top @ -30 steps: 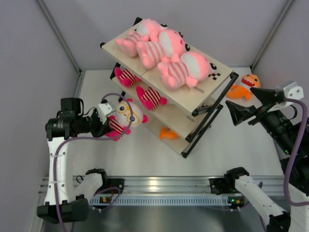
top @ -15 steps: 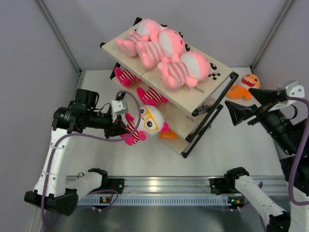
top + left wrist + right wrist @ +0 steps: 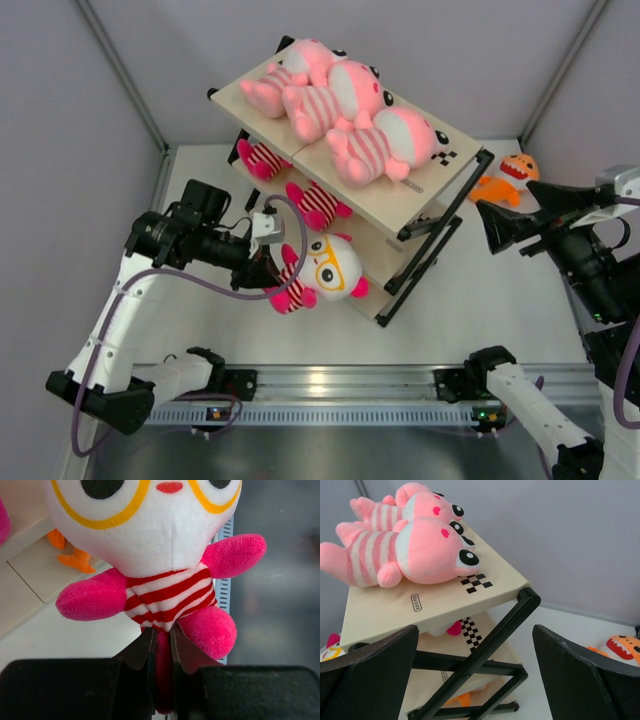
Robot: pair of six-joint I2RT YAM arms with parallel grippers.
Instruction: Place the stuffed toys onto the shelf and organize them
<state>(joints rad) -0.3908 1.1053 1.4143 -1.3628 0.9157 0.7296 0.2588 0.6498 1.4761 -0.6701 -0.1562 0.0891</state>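
My left gripper (image 3: 270, 275) is shut on a leg of a hot-pink striped toy (image 3: 325, 272) with a cream face and yellow glasses, held at the front edge of the shelf (image 3: 400, 208). In the left wrist view the fingers (image 3: 142, 650) pinch that toy (image 3: 165, 555) by one leg. Three large pale-pink toys (image 3: 345, 105) lie on the top board. Two hot-pink toys (image 3: 315, 203) lie on the middle board. An orange toy (image 3: 507, 178) lies on the table right of the shelf. My right gripper (image 3: 508, 215) is open and empty beside the shelf's right end (image 3: 485, 630).
Grey walls enclose the white table. A second orange toy (image 3: 72, 557) lies on the bottom board, seen in the left wrist view. The aluminium rail (image 3: 340, 385) with the arm bases runs along the near edge.
My left arm has swung right, carrying the hot-pink toy from left of the shelf to the front of its lower boards. The right gripper has shifted slightly up and right.
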